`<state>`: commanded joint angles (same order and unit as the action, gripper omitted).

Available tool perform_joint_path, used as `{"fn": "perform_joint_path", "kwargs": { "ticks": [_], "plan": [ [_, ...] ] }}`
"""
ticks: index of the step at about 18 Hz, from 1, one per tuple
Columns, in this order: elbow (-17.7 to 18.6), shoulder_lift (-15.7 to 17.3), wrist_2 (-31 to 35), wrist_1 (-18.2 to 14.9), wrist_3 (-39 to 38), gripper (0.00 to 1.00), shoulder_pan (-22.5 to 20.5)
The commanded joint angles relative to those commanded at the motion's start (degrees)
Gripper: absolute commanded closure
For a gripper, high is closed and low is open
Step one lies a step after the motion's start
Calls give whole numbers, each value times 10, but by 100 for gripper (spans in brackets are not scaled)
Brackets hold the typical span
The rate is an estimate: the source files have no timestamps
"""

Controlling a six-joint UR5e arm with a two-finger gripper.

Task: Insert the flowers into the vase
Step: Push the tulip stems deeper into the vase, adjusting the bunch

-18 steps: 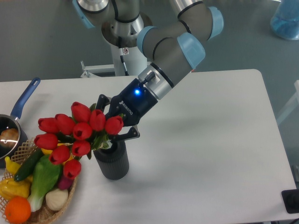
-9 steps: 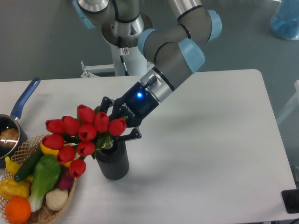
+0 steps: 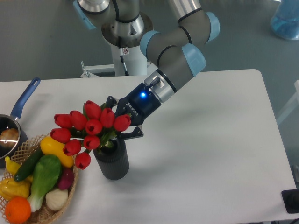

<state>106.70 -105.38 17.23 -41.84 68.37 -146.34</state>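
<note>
Stems look to be at the mouth of the vase [image 3: 112,161], which stands on the table [image 3: 210,140] directly below the gripper [image 3: 125,127]. The gripper is clenched on the flowers [image 3: 88,128] low on the bunch, its jaws closed around the green stems just above the vase rim; the red heads fan out to the far side of the gripper from the arm, leaning over toward the wicker basket [image 3: 46,212] of plastic vegetables.

To do this step well, I judge the bunch should be tipped more upright so the stems line up with the vase axis, then lowered straight down. The bunch is wider than the mouth, so pushing at an angle risks levering the light vase over or dragging it sideways. Letting go should wait until the stems are well inside; how deep they sit now is hidden by leaves and jaws.

Compared with a second ago, the gripper and wrist have shifted a little away from the basket and slightly down, and the flower heads have travelled with them, clearing the yellow pepper [image 3: 56,149] that they overlapped before. The vase has not moved
</note>
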Motion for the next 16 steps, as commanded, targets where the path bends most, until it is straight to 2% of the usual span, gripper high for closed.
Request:
{"fn": "perform_joint_path", "kwargs": {
  "ticks": [16],
  "plan": [
    [19,-15,0,0,38,73,-2]
  ]
}}
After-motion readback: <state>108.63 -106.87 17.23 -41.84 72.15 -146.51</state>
